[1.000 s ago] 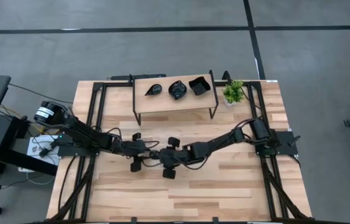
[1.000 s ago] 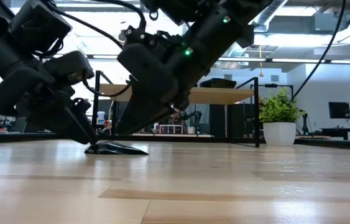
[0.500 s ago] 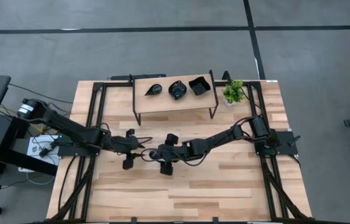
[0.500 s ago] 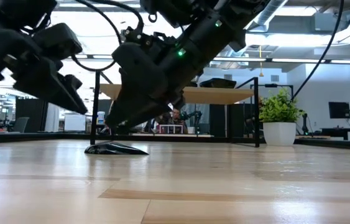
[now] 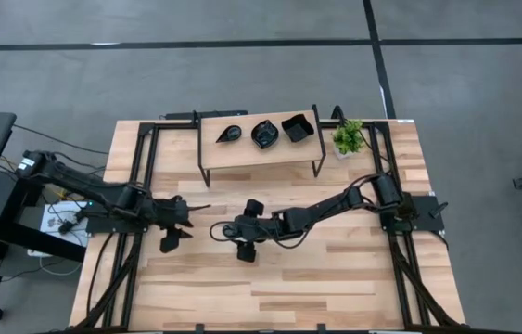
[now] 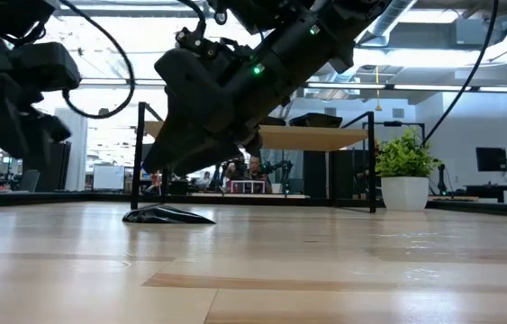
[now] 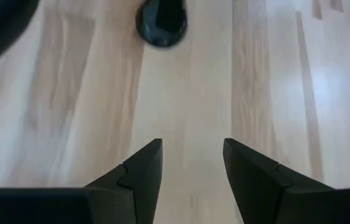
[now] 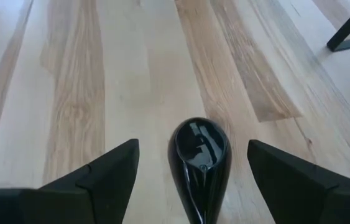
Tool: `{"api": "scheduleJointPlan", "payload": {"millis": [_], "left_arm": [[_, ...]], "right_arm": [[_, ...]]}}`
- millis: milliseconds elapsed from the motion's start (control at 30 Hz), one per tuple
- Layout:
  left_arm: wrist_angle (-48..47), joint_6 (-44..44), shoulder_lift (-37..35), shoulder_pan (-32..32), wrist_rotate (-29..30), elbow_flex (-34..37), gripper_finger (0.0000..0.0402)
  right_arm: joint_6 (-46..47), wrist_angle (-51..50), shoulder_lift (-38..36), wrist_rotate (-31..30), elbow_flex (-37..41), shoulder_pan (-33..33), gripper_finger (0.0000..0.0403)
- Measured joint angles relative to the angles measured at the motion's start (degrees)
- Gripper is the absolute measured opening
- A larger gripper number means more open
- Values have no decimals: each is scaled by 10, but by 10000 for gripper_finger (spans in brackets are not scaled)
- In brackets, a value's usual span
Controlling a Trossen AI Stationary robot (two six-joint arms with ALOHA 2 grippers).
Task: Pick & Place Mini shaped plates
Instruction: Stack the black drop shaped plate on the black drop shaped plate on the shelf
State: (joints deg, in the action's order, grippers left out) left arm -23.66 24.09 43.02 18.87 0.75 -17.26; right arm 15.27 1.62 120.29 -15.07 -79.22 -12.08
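Teardrop plate (image 8: 199, 163) flat on table (image 8: 87, 93), between wide-open right gripper (image 8: 193, 168) fingers; left gripper (image 7: 190, 165) parted, empty.
Looks glossy, rigid, light, likely slippery and chippable; best pinched across narrow rim.

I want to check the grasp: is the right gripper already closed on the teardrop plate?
No, the right gripper is open, with the plate lying on the table between its spread fingers.

Bare wood around the teardrop plate (image 8: 199, 163) between the two grippers (shelf legs (image 5: 203, 174) well behind).
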Motion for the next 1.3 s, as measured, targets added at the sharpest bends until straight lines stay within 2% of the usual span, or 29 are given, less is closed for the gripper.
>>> {"api": "scheduleJointPlan", "payload": {"millis": [167,633,833,1300], "left_arm": [[-55,49,-30,0,-22,0,172],[-55,52,-44,0,-18,0,172],[-54,49,-44,0,-17,0,172],[-51,47,-44,0,-3,0,172]], "right_arm": [[-3,10,5,-2,0,2,297],[-11,35,43,-29,0,7,297],[11,83,65,2,-1,14,297],[12,75,76,16,-1,14,297]]}}
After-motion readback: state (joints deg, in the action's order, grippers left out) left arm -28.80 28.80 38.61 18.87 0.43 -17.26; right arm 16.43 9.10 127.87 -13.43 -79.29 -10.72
